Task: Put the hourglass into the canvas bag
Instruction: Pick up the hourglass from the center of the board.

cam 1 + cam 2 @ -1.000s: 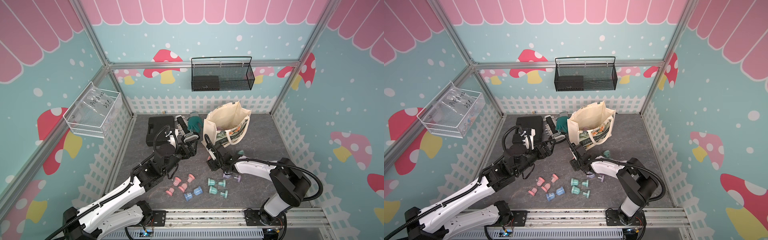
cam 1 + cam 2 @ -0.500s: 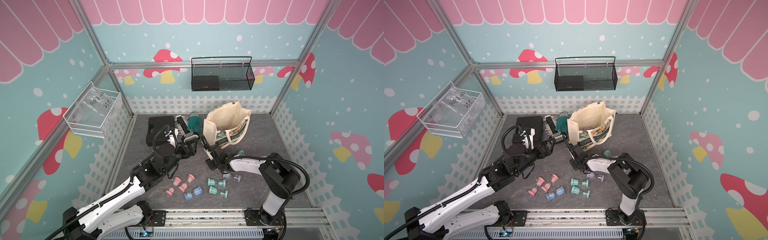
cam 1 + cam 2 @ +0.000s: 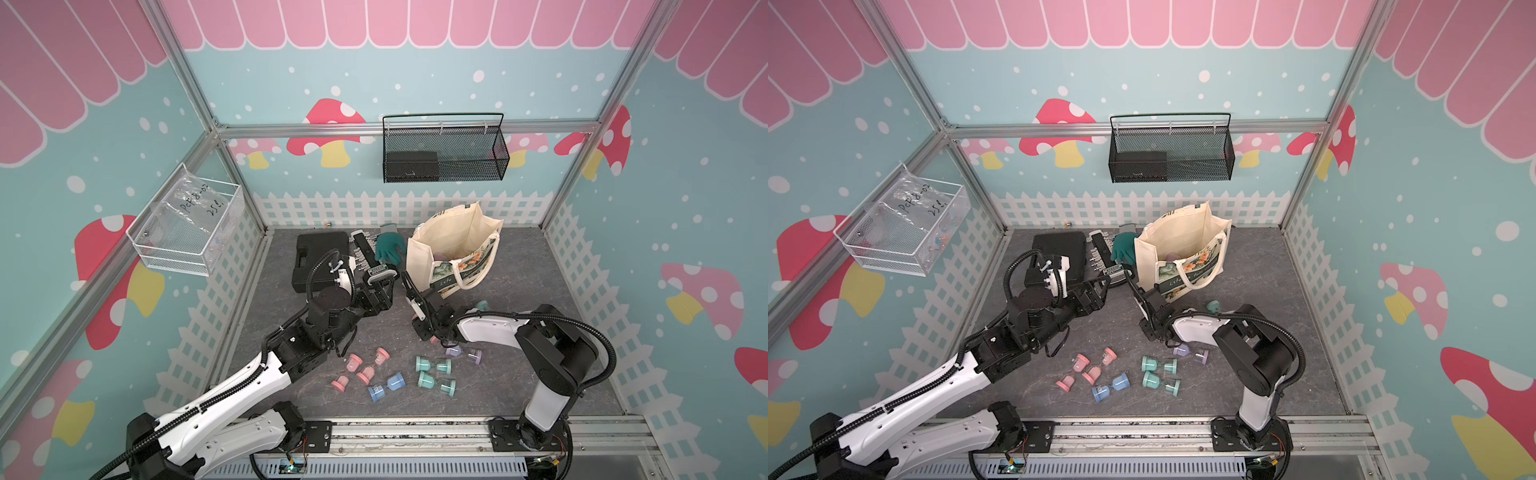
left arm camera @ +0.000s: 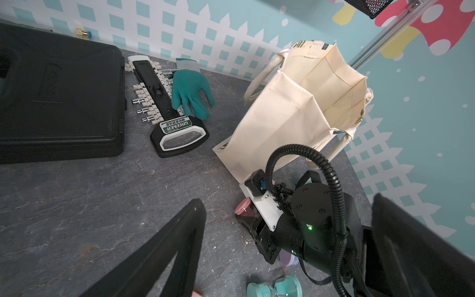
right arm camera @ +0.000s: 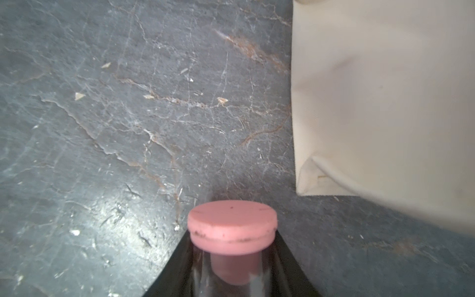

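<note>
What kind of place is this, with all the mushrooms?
Probably a robot practice booth decorated like a playroom: two robot arms bolted to a metal rail, mushroom wallpaper, and small hourglasses lying on the floor.

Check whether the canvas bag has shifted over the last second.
No. In both top views the canvas bag stands where it did: same gap to the painted fence behind it, green glove still right beside it.
</note>
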